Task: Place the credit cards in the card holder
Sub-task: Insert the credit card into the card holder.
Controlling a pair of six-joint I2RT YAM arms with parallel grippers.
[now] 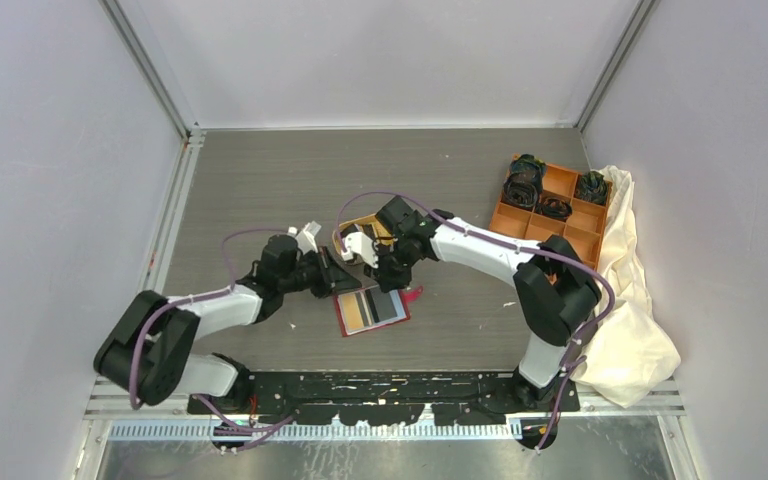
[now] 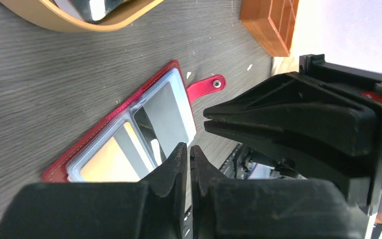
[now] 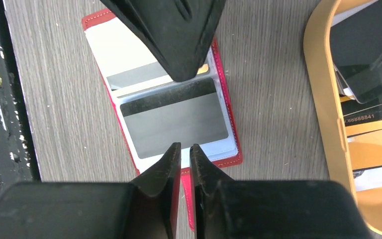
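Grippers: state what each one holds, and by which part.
Nothing is held. The left gripper and the right gripper are both over the open card holder, jaws almost together with nothing between them.

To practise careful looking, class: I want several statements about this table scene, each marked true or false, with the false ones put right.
1. The card holder lies open on the table. True.
2. Its sleeves are all empty. False: a grey card with a dark stripe sits in one sleeve.
3. The orange box holds the spare credit cards. False: it holds black coiled bands. The credit cards lie in the oval tray.
4. A pale cloth lies beside the orange box. True.
5. The right fingers pinch a card. False: nothing is between them.
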